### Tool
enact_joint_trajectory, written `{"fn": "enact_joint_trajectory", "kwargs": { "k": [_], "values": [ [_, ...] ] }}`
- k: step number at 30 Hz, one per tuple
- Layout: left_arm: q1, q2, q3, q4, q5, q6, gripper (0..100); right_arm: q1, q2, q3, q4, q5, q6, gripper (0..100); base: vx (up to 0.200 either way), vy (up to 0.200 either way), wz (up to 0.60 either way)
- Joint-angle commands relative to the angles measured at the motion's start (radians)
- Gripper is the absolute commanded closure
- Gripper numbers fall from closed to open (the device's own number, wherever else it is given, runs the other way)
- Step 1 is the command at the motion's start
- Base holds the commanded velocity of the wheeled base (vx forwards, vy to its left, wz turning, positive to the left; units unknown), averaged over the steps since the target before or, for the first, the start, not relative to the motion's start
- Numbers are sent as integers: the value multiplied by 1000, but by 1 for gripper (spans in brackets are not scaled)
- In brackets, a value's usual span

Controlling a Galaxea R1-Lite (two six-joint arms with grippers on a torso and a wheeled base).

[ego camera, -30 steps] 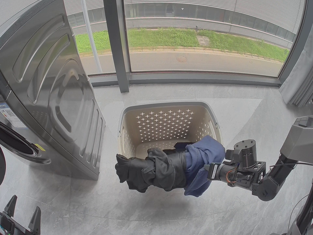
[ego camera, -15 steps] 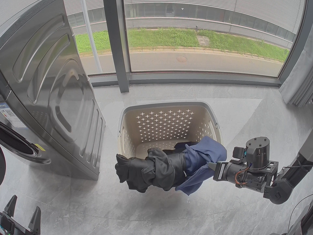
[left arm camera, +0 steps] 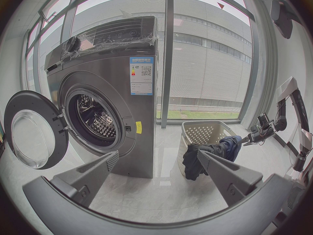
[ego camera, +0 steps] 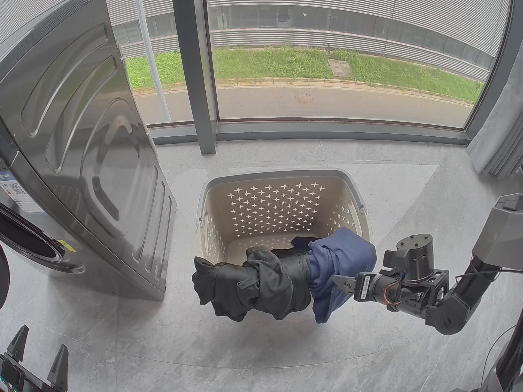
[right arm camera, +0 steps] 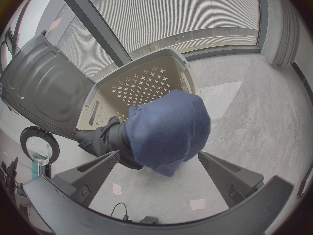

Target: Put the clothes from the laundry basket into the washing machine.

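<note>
right gripper [ego camera: 342,283] fingers spread wide, just beside blue garment [ego camera: 342,258]. that plus black garment [ego camera: 256,287] draped over laundry basket [ego camera: 275,177] near rim. left gripper [ego camera: 39,349] fingers open too, low near washing machine [ego camera: 81,137].

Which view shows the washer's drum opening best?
Left wrist view: the drum opening faces the camera, with the door open. Head view catches only a sliver of its rim beside the side panel; right wrist view gives the side panel and door.
</note>
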Motion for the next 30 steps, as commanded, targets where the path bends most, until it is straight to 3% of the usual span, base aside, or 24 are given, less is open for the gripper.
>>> {"fn": "enact_joint_trajectory", "kwargs": {
  "k": [1, 6, 7, 20, 30],
  "values": [
    [0, -13, 16, 0, 1, 0, 0, -40, 119, -88, -6, -4, -11, 0, 0, 0, 0],
    [0, -13, 16, 0, 1, 0, 0, -60, 157, -160, -7, -4, -10, 0, 0, 0, 0],
    [0, -13, 16, 0, 1, 0, 0, -60, 157, -161, -7, -4, -10, 100, 0, 0, 0],
    [0, -13, 16, 0, 1, 0, 0, -20, 143, -128, -59, 0, 1, 100, 0, 0, 0],
    [0, -13, 16, 0, 1, 0, 0, 114, 48, -20, -55, -3, 47, 100, 0, 0, 0]
  ]
}}
